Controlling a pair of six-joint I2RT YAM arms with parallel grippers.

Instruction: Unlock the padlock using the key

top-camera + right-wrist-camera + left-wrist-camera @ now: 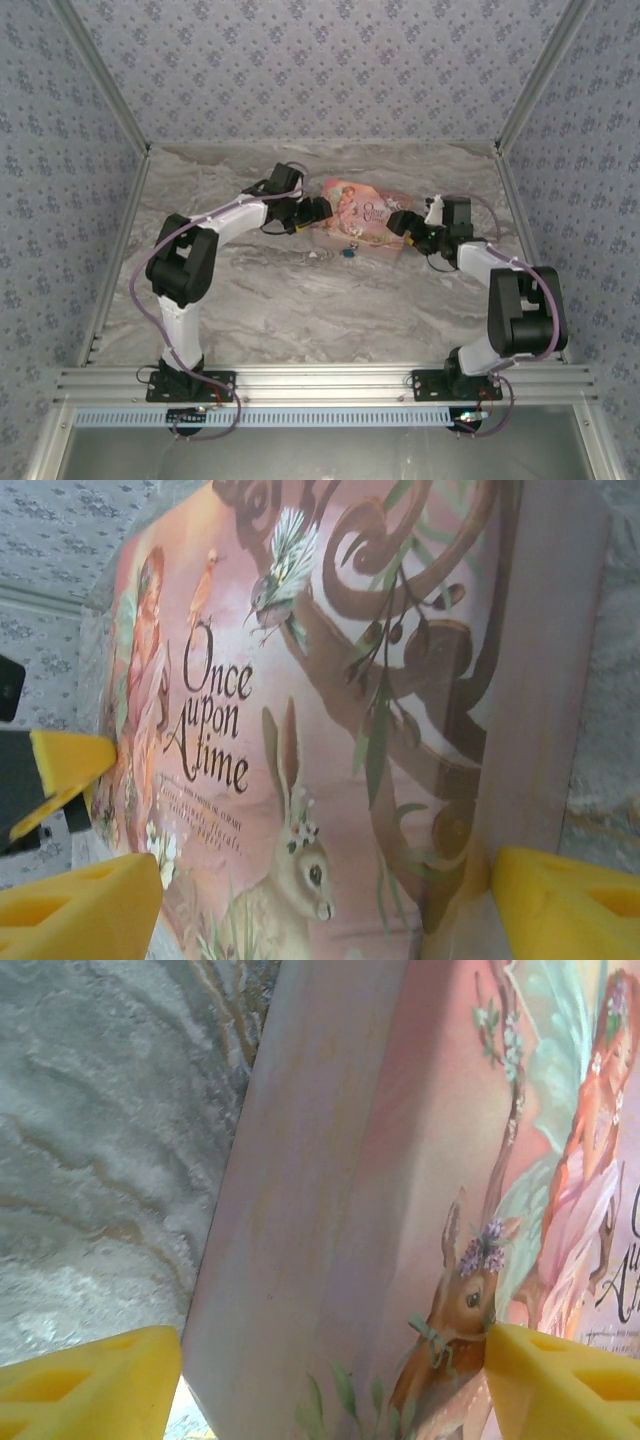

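The padlock, a tiny teal speck in the top view, hangs on the front side of the pink picture box, between the two arms and held by neither. A small pale object lies near it on its left, too small to make out. The box sits flat toward the back of the table, its lid showing a rabbit, a fairy and the words "Once upon a time". The left gripper is at the box's left end and the right gripper at its right end. In the left wrist view the left gripper stands wide open, its yellow fingers on either side of the box with a sliver of light beside the left one, so it grips nothing. In the right wrist view the right gripper is likewise spread wide across the box; whether its pads press the box I cannot tell.
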